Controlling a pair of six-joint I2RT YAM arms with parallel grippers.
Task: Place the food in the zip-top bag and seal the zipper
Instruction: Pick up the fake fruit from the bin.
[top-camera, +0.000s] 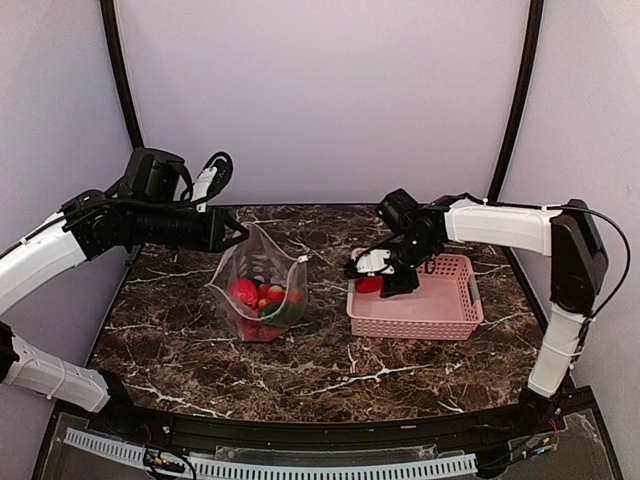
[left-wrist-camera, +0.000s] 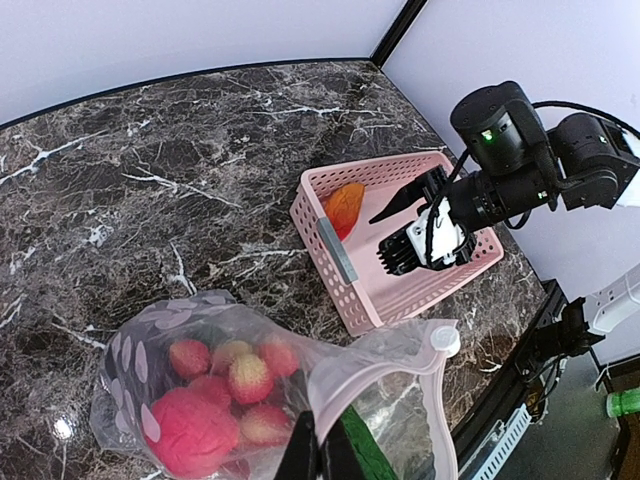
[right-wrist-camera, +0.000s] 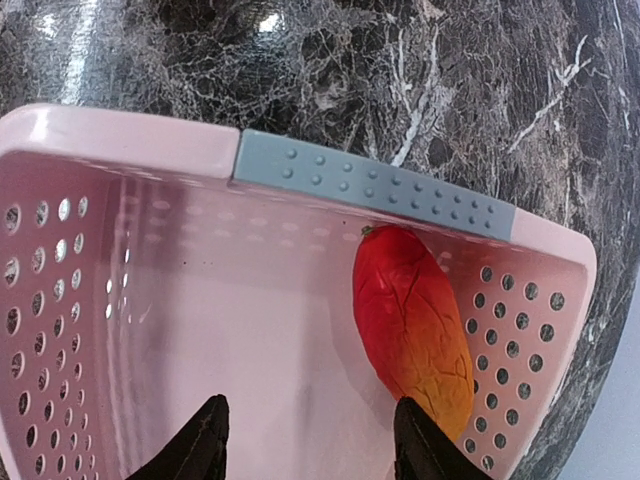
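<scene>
The clear spotted zip-top bag (top-camera: 262, 290) stands open on the table, holding red berries (left-wrist-camera: 230, 385) and a green piece (top-camera: 272, 311). My left gripper (left-wrist-camera: 318, 450) is shut on the bag's mouth edge, by the whitish zipper strip (left-wrist-camera: 400, 362) with its white slider (left-wrist-camera: 445, 341). The orange-red long piece (right-wrist-camera: 412, 325) lies in the left corner of the pink basket (top-camera: 440, 310); it also shows in the left wrist view (left-wrist-camera: 345, 207). My right gripper (right-wrist-camera: 310, 445) is open just above the basket floor, its right finger close beside the orange-red piece.
The pink basket (right-wrist-camera: 90, 150) has a grey handle strip (right-wrist-camera: 375, 185) on each short end rim and perforated walls. Dark marble tabletop (top-camera: 330, 360) surrounds bag and basket. Purple walls enclose the back and sides.
</scene>
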